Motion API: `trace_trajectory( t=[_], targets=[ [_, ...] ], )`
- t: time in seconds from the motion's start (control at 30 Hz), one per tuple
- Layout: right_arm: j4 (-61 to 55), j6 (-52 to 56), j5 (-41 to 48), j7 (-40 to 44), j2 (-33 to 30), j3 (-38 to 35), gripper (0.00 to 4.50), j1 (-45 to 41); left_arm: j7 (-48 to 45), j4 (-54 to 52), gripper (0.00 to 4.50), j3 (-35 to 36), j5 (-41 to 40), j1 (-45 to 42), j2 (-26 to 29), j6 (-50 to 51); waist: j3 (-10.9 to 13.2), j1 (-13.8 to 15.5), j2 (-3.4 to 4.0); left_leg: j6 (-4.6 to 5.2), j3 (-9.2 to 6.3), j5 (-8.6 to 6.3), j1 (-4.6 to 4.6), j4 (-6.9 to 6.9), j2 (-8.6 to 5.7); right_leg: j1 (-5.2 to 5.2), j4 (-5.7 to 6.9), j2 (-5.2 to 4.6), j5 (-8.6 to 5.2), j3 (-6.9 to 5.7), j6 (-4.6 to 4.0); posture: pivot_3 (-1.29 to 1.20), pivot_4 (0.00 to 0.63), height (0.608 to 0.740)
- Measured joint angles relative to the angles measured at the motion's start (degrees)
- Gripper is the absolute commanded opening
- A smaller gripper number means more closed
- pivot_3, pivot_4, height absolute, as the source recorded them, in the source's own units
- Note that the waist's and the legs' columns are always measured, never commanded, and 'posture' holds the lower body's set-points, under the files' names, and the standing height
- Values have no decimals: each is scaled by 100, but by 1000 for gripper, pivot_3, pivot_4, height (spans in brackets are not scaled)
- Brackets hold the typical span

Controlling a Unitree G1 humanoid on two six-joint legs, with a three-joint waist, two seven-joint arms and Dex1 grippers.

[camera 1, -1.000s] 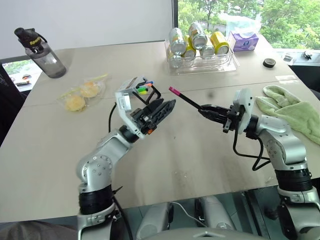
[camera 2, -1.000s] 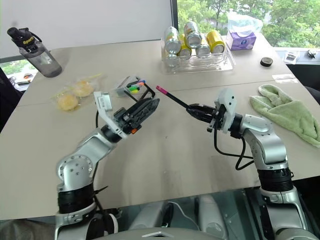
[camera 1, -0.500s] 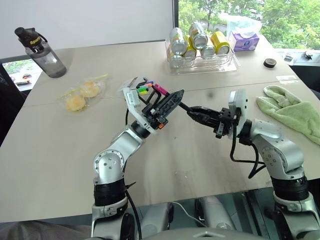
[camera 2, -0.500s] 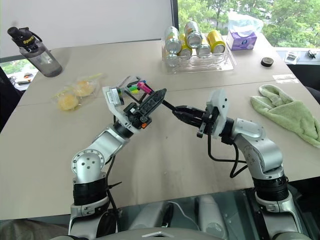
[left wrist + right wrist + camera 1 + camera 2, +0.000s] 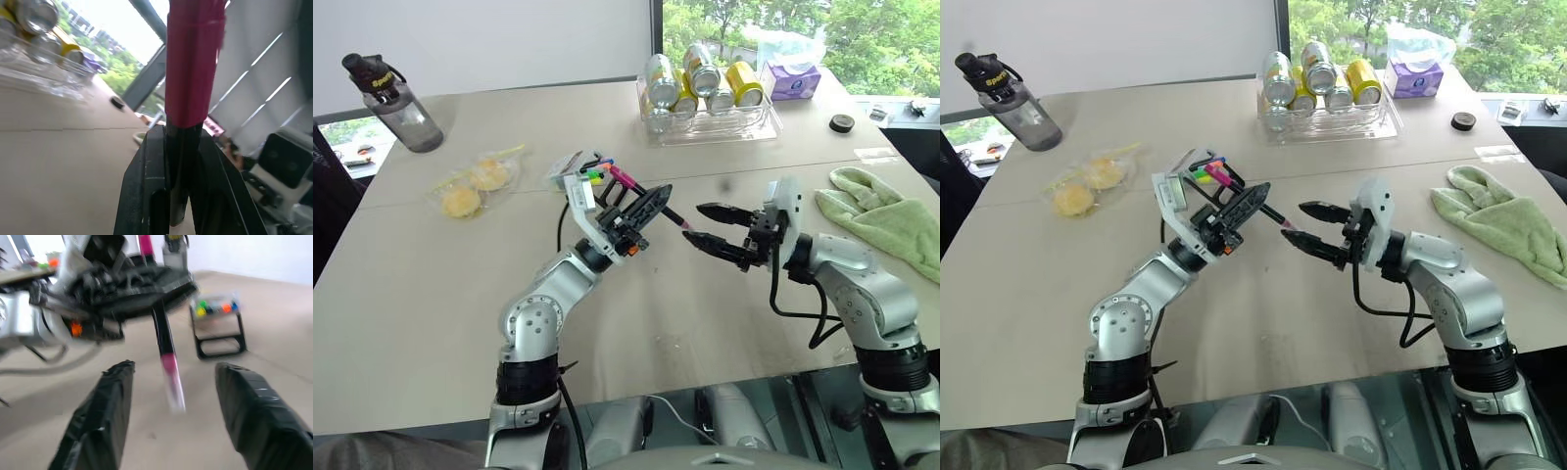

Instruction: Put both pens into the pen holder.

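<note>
Right now I've got my left gripper (image 5: 651, 203) clamped on the pink-ended pen (image 5: 625, 179), held above the table (image 5: 411, 294), while my right gripper (image 5: 713, 224) stands open just beside its near end, not touching it.

Both silver arms are raised over the middle of the tabletop, their wrists angled toward each other. The left gripper (image 5: 651, 201) has its two black fingers pressed together on the slim black-barrelled pen with pink ends (image 5: 644, 198), which crosses them. The right gripper (image 5: 710, 224) points back at it, level, fingers spread, just off the pen's near pink end.
</note>
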Motion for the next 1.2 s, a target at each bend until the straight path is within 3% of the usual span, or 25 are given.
trace_trajectory(
  t=[0.37,0.5,0.63,0.87,1.2],
  targets=[
    [306,-209,62,179,-602,-719,2822,299,-617,827,0,-1023,3260,-548,1272,-2591,1,101,-1,0,0,0,-1,-11,2,-1,-8,0,0,0,0,0,150,740],
    [274,-196,204,260,-759,-847,2822,374,-3,1857,0,-1347,5092,-873,1784,-4113,2,110,-1,1,-1,-1,-2,-12,2,-2,-11,-1,0,1,0,0,150,740],
    [244,-337,224,319,-771,-921,2822,354,853,2184,0,-1377,6240,-961,1902,-4507,2,108,-3,2,-3,-1,-8,-15,2,-7,-13,-1,0,-1,1,0,150,740],
    [-44,-436,625,274,-507,-974,2822,232,1448,2223,0,-1384,7131,-1145,1839,-4488,2,112,-3,2,-6,0,-30,-14,1,-23,-10,-3,1,-6,1,0,150,740],
    [-45,-448,606,171,-513,-976,2822,232,1496,2122,0,-1374,7140,-1236,1650,-4491,2,108,-3,2,-3,0,-32,-13,1,-30,-4,-4,1,-3,1,0,150,740]
  ],
)
